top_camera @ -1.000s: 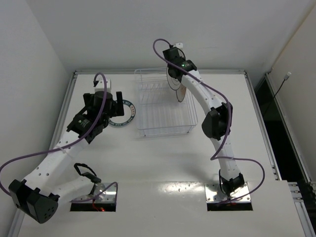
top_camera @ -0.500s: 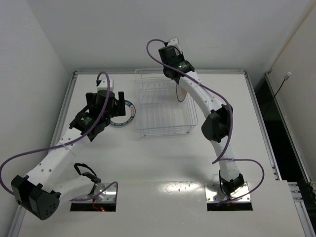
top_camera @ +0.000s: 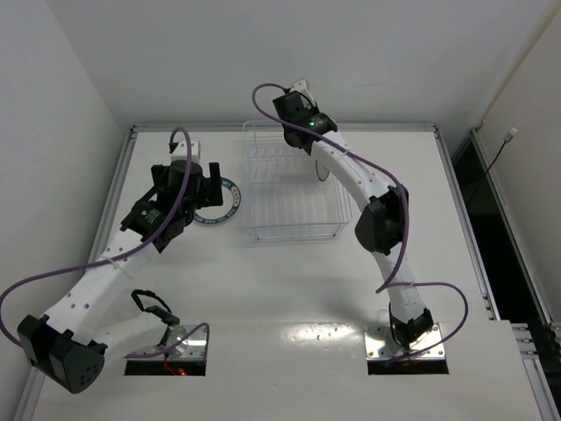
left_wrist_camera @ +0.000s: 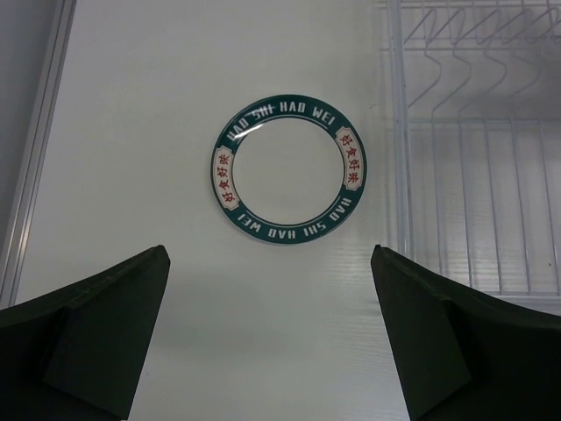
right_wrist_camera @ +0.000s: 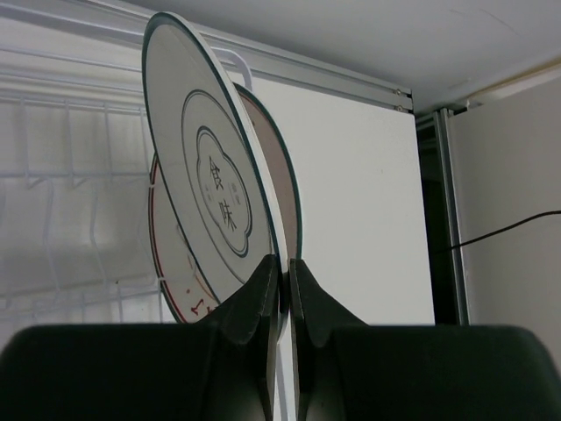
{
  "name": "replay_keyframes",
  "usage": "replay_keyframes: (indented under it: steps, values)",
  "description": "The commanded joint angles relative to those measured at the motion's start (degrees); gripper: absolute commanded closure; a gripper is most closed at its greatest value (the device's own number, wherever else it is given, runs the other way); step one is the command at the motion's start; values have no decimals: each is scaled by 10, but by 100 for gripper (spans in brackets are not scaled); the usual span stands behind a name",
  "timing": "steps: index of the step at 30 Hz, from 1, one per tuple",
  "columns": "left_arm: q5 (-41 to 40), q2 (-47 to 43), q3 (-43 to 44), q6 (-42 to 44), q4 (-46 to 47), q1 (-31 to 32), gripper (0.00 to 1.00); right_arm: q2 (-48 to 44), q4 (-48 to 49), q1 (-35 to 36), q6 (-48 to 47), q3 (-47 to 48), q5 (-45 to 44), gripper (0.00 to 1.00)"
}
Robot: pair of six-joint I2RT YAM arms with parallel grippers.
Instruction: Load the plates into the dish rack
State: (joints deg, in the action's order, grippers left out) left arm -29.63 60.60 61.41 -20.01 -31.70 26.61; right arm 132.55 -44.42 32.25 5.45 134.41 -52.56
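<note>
My right gripper [right_wrist_camera: 283, 261] is shut on the rim of the white plate [right_wrist_camera: 215, 189] with a thin dark ring and centre mark. It holds that plate upright over the far end of the wire dish rack [top_camera: 289, 206]. Just behind it a red-rimmed plate [right_wrist_camera: 171, 267] stands among the rack's wires [right_wrist_camera: 53, 175], and its edge [top_camera: 323, 168] shows beside the right arm from above. The teal lettered plate [left_wrist_camera: 289, 167] lies flat on the table left of the rack [left_wrist_camera: 473, 175]. My left gripper [left_wrist_camera: 268, 250] hangs above and just short of it, wide open and empty.
A raised metal rail [top_camera: 280, 127] borders the table's far edge, and another rail [left_wrist_camera: 35, 175] runs along its left side. White walls stand close behind and to the left. A dark gap with a cable [right_wrist_camera: 500, 228] lies beyond the table's right edge.
The right gripper has turned a little and shifted only slightly over the rack, still holding the white plate. The left arm has barely moved.
</note>
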Motion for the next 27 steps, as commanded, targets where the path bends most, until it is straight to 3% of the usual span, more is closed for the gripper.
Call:
replay_keyframes:
  steps: [1,27]
  values:
    - [-12,-23,6,4,2,5,0,-2,6,13,21,23,3,100]
    - [-7,-29,-9,-1,8,5,0,-40,44,13,-29,30,-57,100]
